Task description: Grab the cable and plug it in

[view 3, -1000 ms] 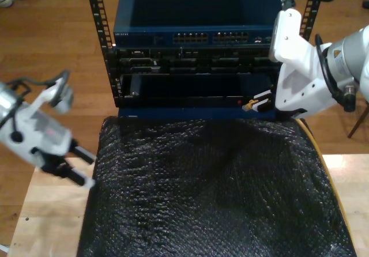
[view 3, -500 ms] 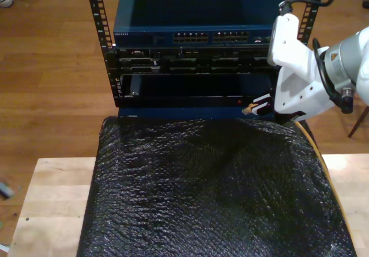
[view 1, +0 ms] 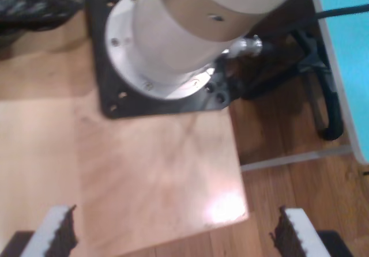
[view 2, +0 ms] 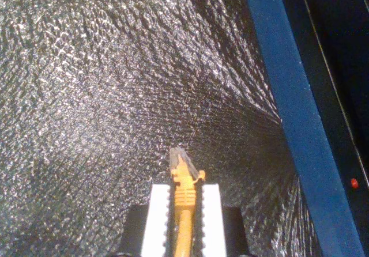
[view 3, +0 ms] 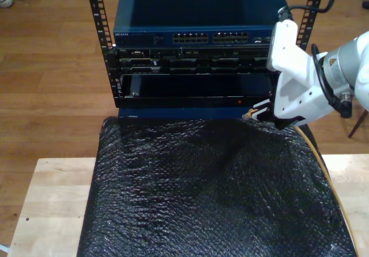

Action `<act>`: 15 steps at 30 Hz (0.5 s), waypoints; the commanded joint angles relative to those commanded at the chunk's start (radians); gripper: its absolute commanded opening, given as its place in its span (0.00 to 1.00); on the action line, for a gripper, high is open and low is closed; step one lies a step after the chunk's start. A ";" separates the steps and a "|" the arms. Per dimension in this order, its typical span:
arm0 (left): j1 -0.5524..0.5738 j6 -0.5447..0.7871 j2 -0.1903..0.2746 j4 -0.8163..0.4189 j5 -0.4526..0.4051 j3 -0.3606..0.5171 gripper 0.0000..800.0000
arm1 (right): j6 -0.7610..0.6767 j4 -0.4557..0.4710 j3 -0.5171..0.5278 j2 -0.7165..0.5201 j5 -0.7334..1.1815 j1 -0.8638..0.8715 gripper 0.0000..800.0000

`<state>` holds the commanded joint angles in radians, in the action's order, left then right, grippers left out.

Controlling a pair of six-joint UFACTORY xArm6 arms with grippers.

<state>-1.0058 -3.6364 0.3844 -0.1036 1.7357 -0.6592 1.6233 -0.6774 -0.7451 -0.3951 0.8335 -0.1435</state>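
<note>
Yellow-orange cable [view 2: 184,211] sits pinched in my second tool [view 2: 184,211], gripped just behind its clear plug [view 2: 177,156], which pokes out over the black bubble wrap [view 2: 86,95] near the rack [view 3: 196,95]. It's light, limp and fragile, so holding by the boot suits. My first tool [view 1: 173,234] gapes wide, empty.

- Even indoor light in the exterior view; the black mat [view 3: 213,193] glints with small speckled highlights, dimmer toward the rack [view 3: 196,44].
- The rack's open bay sits in deep shadow.
- In the first wrist view, a soft glare patch lies on the wooden tabletop [view 1: 144,170], near its corner; the whole frame is softly blurred.
- In the second wrist view, the mat sparkles brightly; the cable [view 2: 184,188] plug is fairly sharp.
</note>
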 joint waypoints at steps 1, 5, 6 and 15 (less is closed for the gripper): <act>-0.012 0.011 0.008 -0.006 -0.002 0.017 1.00 | 0.000 0.000 0.003 0.000 0.000 0.003 0.00; -0.040 0.051 0.049 -0.037 -0.008 0.087 1.00 | 0.000 0.000 0.009 0.000 0.000 0.008 0.00; -0.041 0.055 0.061 -0.041 -0.014 0.109 1.00 | 0.000 0.000 0.014 0.000 0.000 0.009 0.00; -0.044 0.072 0.147 -0.101 -0.153 0.290 1.00 | 0.000 -0.002 0.037 0.000 -0.002 0.009 0.00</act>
<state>-1.0503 -3.5643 0.5317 -0.2048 1.5823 -0.3692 1.6233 -0.6790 -0.7083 -0.3951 0.8320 -0.1343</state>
